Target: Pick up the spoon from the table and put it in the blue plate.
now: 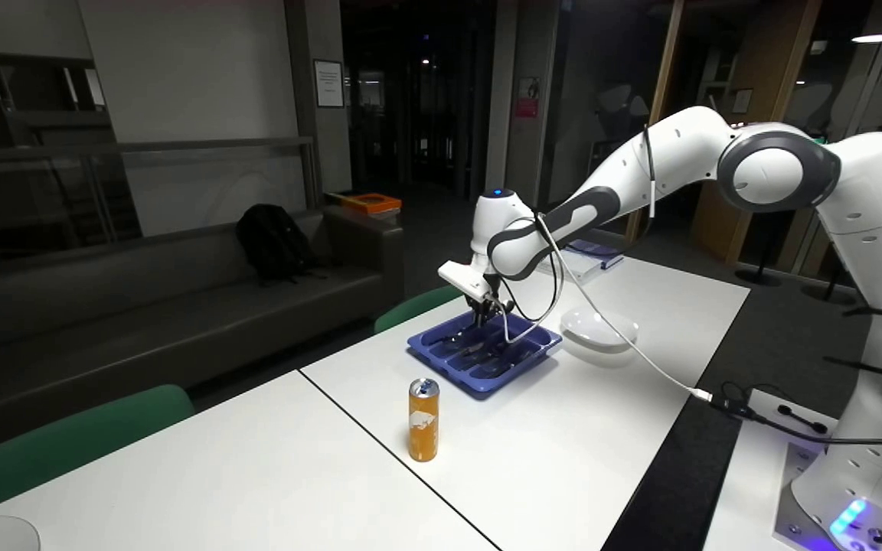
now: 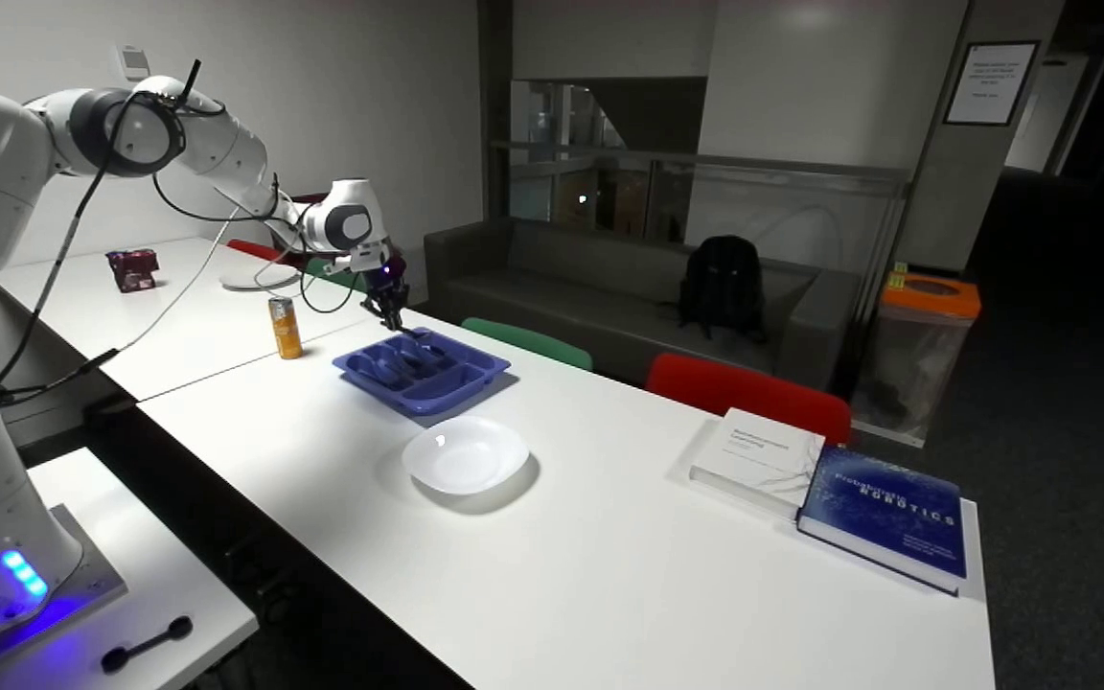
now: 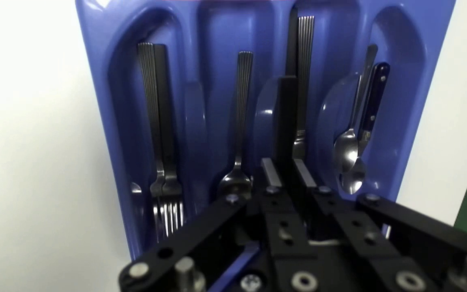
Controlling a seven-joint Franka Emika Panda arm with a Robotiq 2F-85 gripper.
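The blue plate (image 1: 479, 387) is a tray with compartments on the white table; it shows in both exterior views (image 2: 437, 406) and fills much of the wrist view (image 3: 97, 61). Forks (image 3: 172, 190), a spoon (image 3: 235, 182) and two smaller spoons (image 3: 346, 150) lie in its compartments. My gripper (image 3: 288, 170) is over the tray, also in both exterior views (image 1: 481, 315) (image 2: 393, 322). Its fingers are closed around a long black handle (image 3: 287, 113) that sticks out past the fingertips over the tray. The rest of this utensil is hidden, so I cannot tell if it is a spoon.
A white dish (image 2: 466, 456) stands beside the tray. An orange can (image 1: 423, 428) stands on the tray's other side. A white book (image 2: 758, 458) and a blue book (image 2: 883, 513) lie toward a table end. A dark red package (image 2: 133, 270) stands far off.
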